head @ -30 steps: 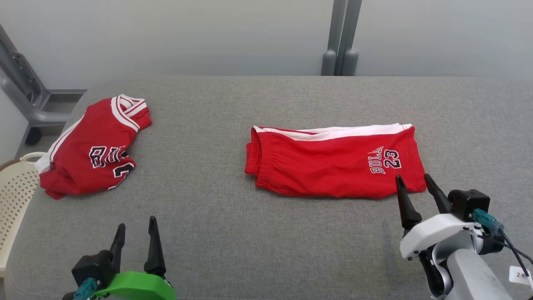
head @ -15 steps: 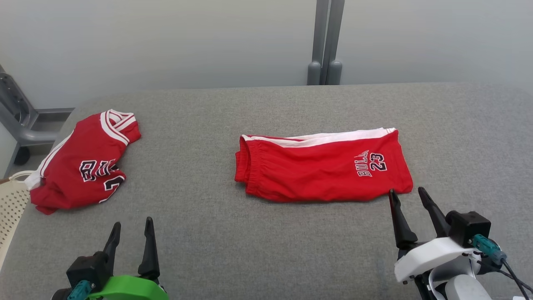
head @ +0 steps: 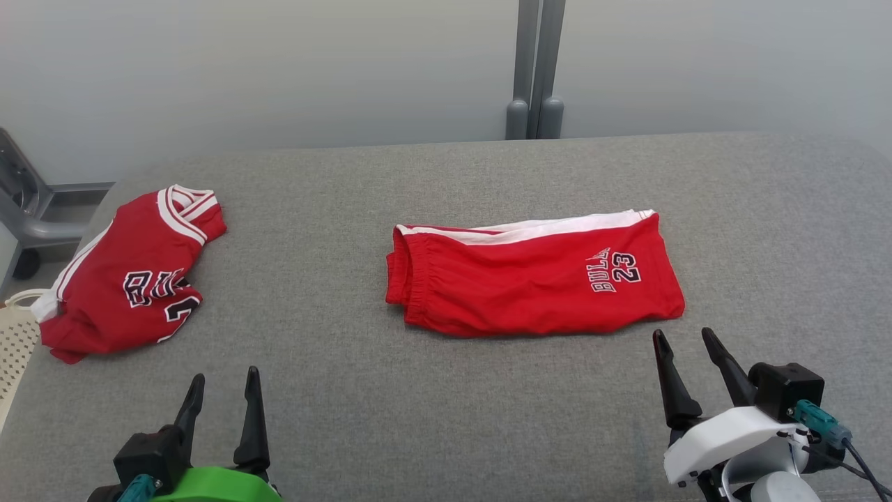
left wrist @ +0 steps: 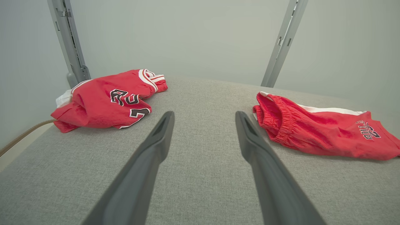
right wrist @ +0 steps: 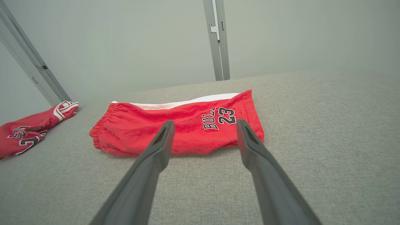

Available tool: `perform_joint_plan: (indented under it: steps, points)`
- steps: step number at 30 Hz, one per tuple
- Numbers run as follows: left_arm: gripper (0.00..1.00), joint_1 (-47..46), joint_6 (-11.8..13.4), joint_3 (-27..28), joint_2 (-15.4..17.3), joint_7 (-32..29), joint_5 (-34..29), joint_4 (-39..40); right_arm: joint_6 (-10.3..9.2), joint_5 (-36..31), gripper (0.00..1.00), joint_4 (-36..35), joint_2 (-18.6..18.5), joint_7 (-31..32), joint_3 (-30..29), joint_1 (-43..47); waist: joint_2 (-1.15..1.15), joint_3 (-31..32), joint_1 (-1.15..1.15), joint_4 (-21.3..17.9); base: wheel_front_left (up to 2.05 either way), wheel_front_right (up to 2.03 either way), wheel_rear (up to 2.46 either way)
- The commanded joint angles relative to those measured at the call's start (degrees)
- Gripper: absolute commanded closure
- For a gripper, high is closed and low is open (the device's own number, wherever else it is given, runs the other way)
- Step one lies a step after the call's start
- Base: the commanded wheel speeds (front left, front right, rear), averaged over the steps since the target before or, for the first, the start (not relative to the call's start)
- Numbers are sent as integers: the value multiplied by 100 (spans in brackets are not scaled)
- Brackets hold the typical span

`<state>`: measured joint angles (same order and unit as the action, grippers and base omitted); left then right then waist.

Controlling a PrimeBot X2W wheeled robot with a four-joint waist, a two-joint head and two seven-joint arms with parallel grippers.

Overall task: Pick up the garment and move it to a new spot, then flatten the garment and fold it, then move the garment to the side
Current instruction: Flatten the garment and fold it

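Spanning the scene, a grey fabric-covered tabletop carries a pair of red shorts, folded lengthwise near its middle, the waistband toward the robot's left and the "23" print at the right end. A crumpled red jersey lies well apart at the tabletop's left edge. The right tool, its fingers spread and gripping nothing, points at the shorts' near right corner from just beside it, clear of the cloth. The left tool, likewise spread and empty, aims at bare tabletop between the two garments, well apart from the shorts. A pale perforated basket edges in beside the jersey.
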<state>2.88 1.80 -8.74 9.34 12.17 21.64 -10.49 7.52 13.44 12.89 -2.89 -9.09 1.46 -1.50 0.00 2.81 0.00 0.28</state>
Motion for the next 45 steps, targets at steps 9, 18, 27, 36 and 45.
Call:
perform_joint_plan:
  steps: [9,18,27,36,45]
  points:
    - [0,59,18,-59,14,-34,58,-6,-6,43,0,-4,-2,42,-4,-24,0,-107,0,40,0,0,0]
    - [0,-98,-4,-177,-3,-26,16,29,-6,-105,0,-37,-5,841,-403,-541,0,-355,0,227,0,0,0]
    - [0,-332,-54,-325,-10,48,-85,55,-4,-458,0,330,-527,2630,-675,-1577,0,-765,0,472,0,0,0]
    - [0,-601,-173,-488,-24,128,-169,-70,-4,-623,0,1303,-1100,3240,-988,-2496,0,-1089,0,798,0,0,0]
    - [0,-756,-218,-530,1,241,-267,-85,-4,-800,0,2176,-1364,3054,-1187,-2976,0,-1415,0,1088,0,0,0]
